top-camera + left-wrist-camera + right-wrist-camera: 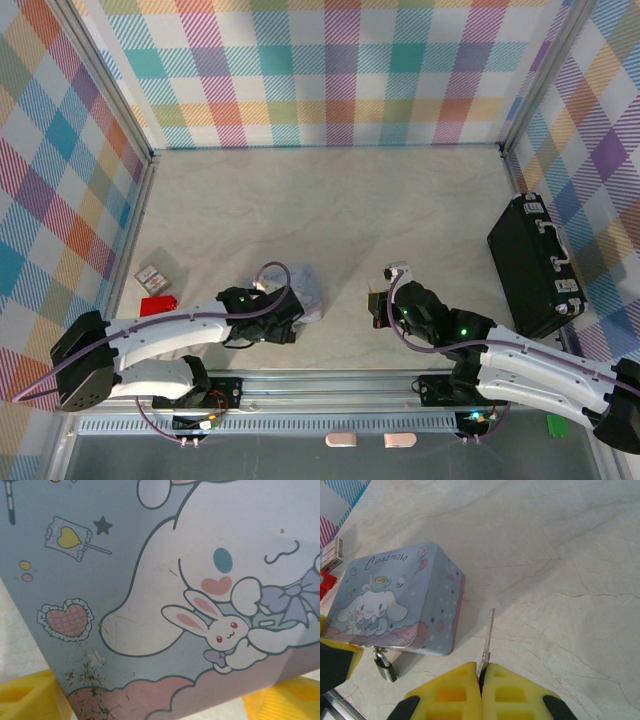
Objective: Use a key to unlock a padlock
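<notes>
Right gripper (481, 672) has its chunky yellow fingers pinched tight on the thin silvery metal key (490, 630), with the blade sticking out front, I'd guess ready for the keyhole. The little dark padlock (385, 669) with its thin silver shackle hangs off the front of the pale blue cartoon-printed tin (390, 600) nearby. Left gripper (155, 702) is spread wide either side of that smooth, scuffed lid, probably to steady it, but I can't tell if it's squeezing.

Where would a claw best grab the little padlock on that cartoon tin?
Probably its dark body, from the open table side: the padlock sticks out past the tin's edge, while its thin shackle is hooked at the tin.
</notes>
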`<state>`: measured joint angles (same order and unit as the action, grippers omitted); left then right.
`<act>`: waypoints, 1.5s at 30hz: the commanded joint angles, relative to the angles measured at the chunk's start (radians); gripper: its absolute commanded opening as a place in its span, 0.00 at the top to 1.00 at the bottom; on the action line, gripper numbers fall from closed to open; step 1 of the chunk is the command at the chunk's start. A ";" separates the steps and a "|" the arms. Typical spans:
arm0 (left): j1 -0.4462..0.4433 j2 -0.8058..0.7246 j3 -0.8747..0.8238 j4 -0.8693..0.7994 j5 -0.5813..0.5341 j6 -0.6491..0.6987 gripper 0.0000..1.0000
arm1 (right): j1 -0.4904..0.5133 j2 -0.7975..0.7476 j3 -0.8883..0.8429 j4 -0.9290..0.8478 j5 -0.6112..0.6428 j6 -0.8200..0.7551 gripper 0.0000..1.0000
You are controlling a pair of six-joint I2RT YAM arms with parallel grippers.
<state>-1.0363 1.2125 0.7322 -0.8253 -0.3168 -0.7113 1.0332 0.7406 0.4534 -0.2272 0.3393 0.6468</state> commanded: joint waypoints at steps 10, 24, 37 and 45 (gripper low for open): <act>0.175 0.258 0.213 0.255 -0.027 0.245 0.23 | -0.005 -0.007 -0.005 -0.060 0.047 0.063 1.00; 0.278 0.209 0.237 0.349 0.022 0.274 0.17 | -0.008 -0.020 -0.026 -0.073 0.060 0.102 1.00; 0.197 -0.063 -0.137 0.813 0.281 0.131 0.22 | -0.047 -0.022 -0.050 -0.033 -0.013 0.131 1.00; 0.187 0.095 -0.125 0.972 0.302 0.076 0.23 | -0.047 -0.040 -0.062 -0.012 -0.036 0.163 1.00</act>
<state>-0.8425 1.2694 0.5934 0.0383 -0.0345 -0.6006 0.9928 0.7177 0.4000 -0.2710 0.3195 0.7830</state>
